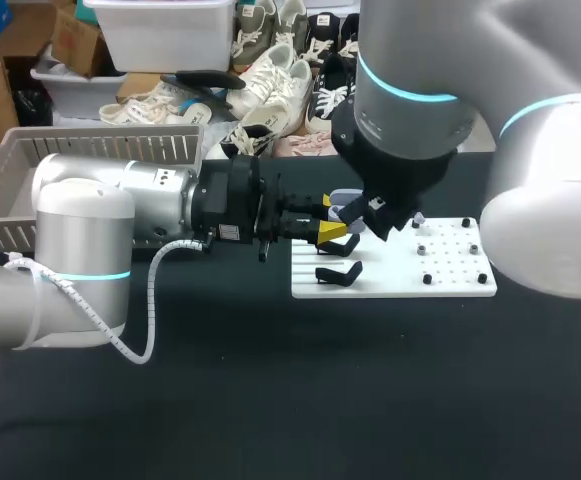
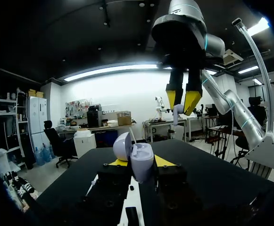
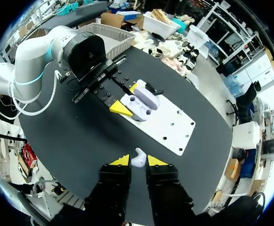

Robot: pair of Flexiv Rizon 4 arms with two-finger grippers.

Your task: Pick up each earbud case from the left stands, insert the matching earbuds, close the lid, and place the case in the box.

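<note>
As left fingers (image 2: 163,161) grip case (image 2: 142,162), right (image 2: 192,101) overhead

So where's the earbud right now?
In the right wrist view the earbud is pinched in the right gripper, above the open case that the left gripper holds over the board.

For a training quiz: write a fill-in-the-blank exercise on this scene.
1. The left gripper is shut on the case, whose lid is ___.
2. The right gripper holds one ___.
3. The basket stands on the robot's ___ side.
Missing: open; earbud; left.
</note>
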